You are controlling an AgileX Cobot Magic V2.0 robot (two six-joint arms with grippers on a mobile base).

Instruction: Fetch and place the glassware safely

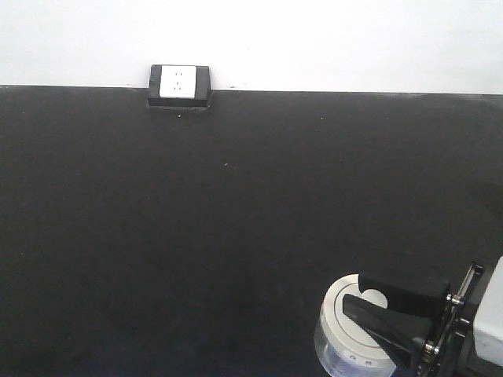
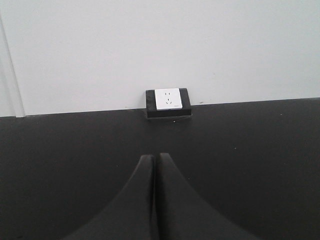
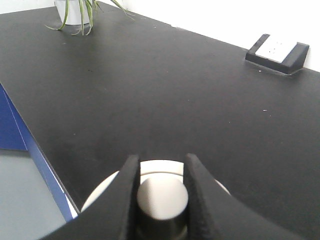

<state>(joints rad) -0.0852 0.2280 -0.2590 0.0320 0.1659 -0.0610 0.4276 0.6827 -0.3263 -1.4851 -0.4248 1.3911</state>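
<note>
The glassware, a squat clear jar [image 1: 336, 345] with a cream-white lid [image 3: 159, 169], is held up, tilted, at the near right of the black table [image 1: 236, 236]. My right gripper [image 1: 376, 301] is over it, its two black fingers pressed against either side of the lid's raised knob [image 3: 162, 198]. In the right wrist view the knob fills the gap between the fingers [image 3: 127, 190]. My left gripper [image 2: 154, 159] shows only in its wrist view, fingertips together, holding nothing, low over the bare tabletop.
A black box with a white socket face [image 1: 180, 83] stands at the table's far edge against the white wall. A potted plant [image 3: 80, 12] stands at a far corner. The table's near edge [image 3: 37, 150] drops off beside the jar, blue panel below.
</note>
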